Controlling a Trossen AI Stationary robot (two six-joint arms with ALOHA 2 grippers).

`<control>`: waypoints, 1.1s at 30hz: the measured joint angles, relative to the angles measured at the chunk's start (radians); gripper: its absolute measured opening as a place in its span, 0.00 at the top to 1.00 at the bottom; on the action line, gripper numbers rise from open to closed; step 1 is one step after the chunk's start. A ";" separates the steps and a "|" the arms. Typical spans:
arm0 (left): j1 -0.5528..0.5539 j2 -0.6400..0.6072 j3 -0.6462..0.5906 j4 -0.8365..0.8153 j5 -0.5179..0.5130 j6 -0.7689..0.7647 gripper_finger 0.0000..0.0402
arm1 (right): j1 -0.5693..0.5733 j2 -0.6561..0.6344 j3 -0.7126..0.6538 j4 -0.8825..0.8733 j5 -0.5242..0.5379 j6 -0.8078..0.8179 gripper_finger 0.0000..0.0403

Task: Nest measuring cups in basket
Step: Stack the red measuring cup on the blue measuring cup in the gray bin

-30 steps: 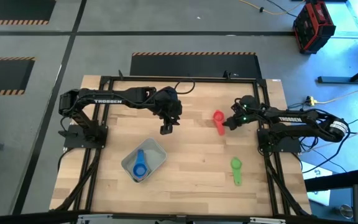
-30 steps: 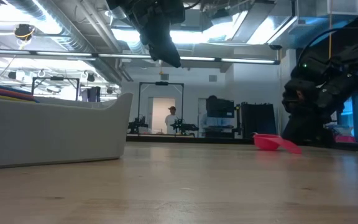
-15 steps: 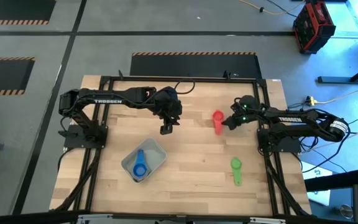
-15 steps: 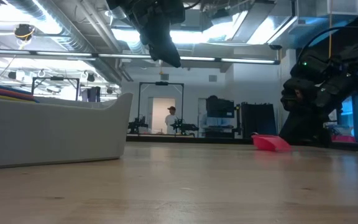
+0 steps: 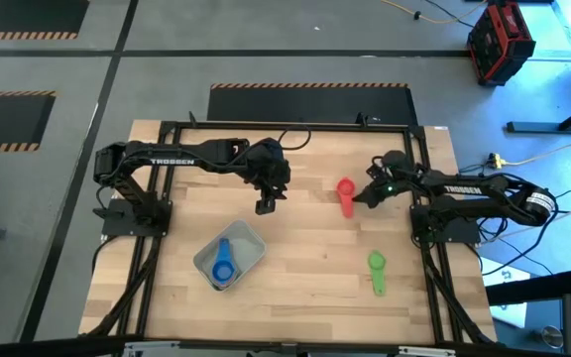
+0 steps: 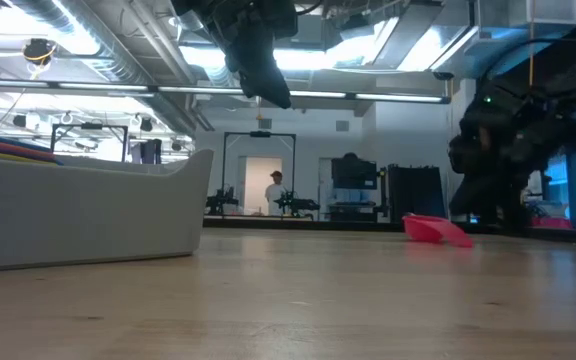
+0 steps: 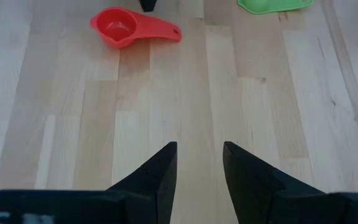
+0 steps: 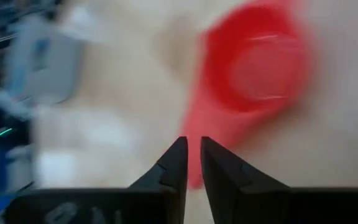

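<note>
One camera looks straight down on the whole desk [image 5: 295, 268]. Another sits at desk height, facing level into the room. Each wrist camera looks closely past its own fingers; all four share the red cup [image 5: 346, 193].

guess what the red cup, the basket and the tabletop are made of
The red cup looks like moulded plastic: uniform colour, smooth with a slight sheen. The basket seems to be matte pale plastic with rounded corners. The tabletop appears to be wood, with jointed planks and visible grain.
</note>
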 joint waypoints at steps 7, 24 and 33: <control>0.000 0.000 0.000 0.000 0.000 -0.002 0.69 | 0.000 -0.021 0.082 -0.006 -0.190 -0.009 0.88; 0.000 0.000 0.000 0.000 -0.009 -0.003 0.69 | 0.022 -0.029 0.342 -0.024 -0.194 -0.322 0.82; 0.000 0.000 0.000 0.001 -0.009 -0.003 0.69 | 0.022 -0.029 0.430 -0.212 -0.044 -0.450 0.60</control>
